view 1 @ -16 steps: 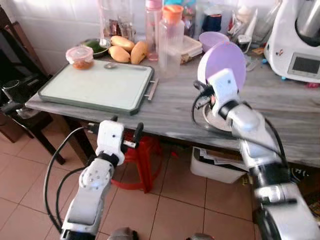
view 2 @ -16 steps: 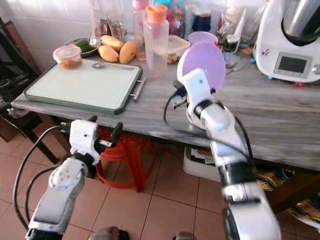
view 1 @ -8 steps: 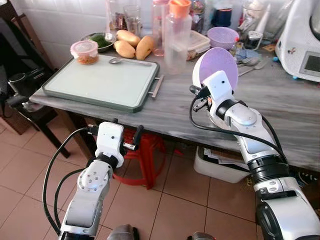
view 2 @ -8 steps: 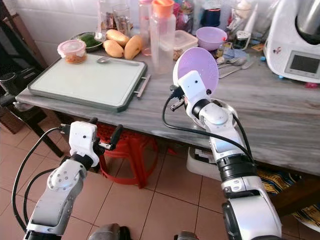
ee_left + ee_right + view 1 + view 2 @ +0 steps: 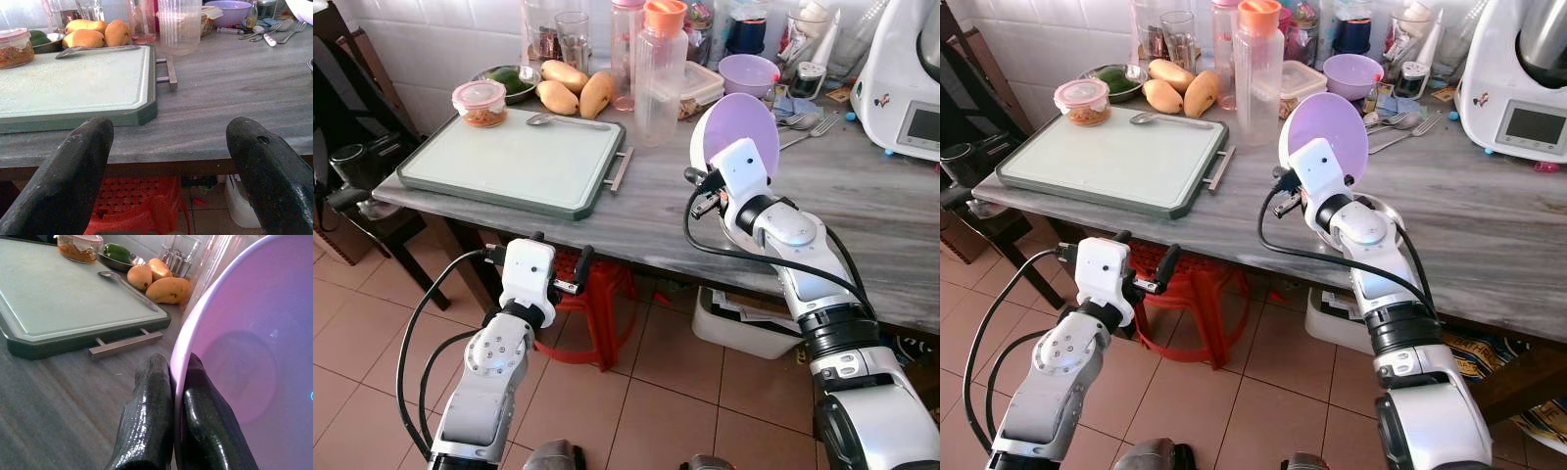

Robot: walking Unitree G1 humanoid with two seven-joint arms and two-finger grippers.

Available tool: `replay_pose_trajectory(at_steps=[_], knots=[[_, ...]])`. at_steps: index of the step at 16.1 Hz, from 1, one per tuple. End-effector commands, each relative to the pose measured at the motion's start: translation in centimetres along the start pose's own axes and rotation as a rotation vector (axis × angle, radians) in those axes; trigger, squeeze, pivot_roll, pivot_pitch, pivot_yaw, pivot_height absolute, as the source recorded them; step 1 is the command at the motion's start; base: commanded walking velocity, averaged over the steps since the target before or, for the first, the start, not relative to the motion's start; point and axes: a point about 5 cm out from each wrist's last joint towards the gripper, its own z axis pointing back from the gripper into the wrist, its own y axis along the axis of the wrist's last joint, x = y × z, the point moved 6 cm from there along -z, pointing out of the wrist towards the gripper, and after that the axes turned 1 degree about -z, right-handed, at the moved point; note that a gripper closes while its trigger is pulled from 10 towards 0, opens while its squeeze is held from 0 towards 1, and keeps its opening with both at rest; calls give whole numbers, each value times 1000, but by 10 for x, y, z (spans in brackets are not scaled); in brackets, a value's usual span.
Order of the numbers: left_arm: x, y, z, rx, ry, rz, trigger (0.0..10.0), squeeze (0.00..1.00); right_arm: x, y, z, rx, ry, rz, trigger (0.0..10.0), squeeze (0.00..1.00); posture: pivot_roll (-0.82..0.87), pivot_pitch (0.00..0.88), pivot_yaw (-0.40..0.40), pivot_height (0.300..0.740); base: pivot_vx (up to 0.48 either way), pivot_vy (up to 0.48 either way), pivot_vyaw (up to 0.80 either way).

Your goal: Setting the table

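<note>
1. Right gripper (image 5: 710, 192), in the left eye view, is clamped on the rim of a purple bowl (image 5: 737, 133), held upright on edge above the grey table (image 5: 656, 215); the white wrist housing hides the fingers and the bowl's lower edge. A metal dish behind the forearm is mostly covered. At top right, a white kitchen machine (image 5: 904, 78) is cut off by the frame.
2. From the right eye view, bare tabletop lies between the green tray (image 5: 1111, 160) and the bowl, and more to the robot's right of it. The left gripper (image 5: 1144, 262) hangs in front of the table's front edge, above a red stool (image 5: 1197, 294), its fingers spread apart and holding nothing.
3. Along the left wrist view, both black fingers (image 5: 68, 176) stand wide apart, level with the table edge; the tray's metal handle (image 5: 166, 72) juts toward open marble. Forks and spoons at the far back are small and hard to separate.
4. Along the right wrist view, two fingers (image 5: 146, 416) pinch the bowl rim between them; the bowl blocks everything to one side. Mangoes (image 5: 161, 284) and a spoon (image 5: 128, 283) sit at the tray's far edge.
</note>
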Motion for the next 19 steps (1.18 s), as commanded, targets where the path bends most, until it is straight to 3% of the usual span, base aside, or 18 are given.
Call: replay_pose_trajectory(at_steps=[1,2,3,7,13,14,15,16,19], knots=[[0,3,1,6,-7,-9,10000,0,0,4,-2,1,9,10,10000,0,-13,0,19,740,0,0,0],[0,0,17,-53,-38,-1,10000,0,0,-14,-14,-91,94,65,10000,0,34,24,34,740,0,0,0],[1,-1,23,-70,-49,4,10000,0,0,-21,-15,-130,125,91,10000,0,33,22,34,740,0,0,0],[2,-2,21,-74,-48,11,10000,0,4,-24,-12,-148,161,134,10000,0,30,17,32,740,0,0,0],[1,-3,24,-109,-45,15,10000,0,-5,-46,-10,-206,262,200,10000,0,40,19,33,740,0,0,0],[1,-4,24,-116,-45,14,10000,0,-7,-47,-9,-201,276,199,10000,247,40,20,33,740,0,0,0],[0,-4,24,-120,-45,13,10000,0,-7,-47,-9,-193,279,194,10000,886,40,20,33,740,0,0,0],[0,-4,24,-123,-44,14,10000,0,-9,-47,-9,-188,289,197,10000,1000,41,21,34,740,0,0,0],[-1,-5,23,-127,-43,12,10000,0,-9,-50,-8,-183,293,225,10000,1000,42,18,36,740,0,0,0]])
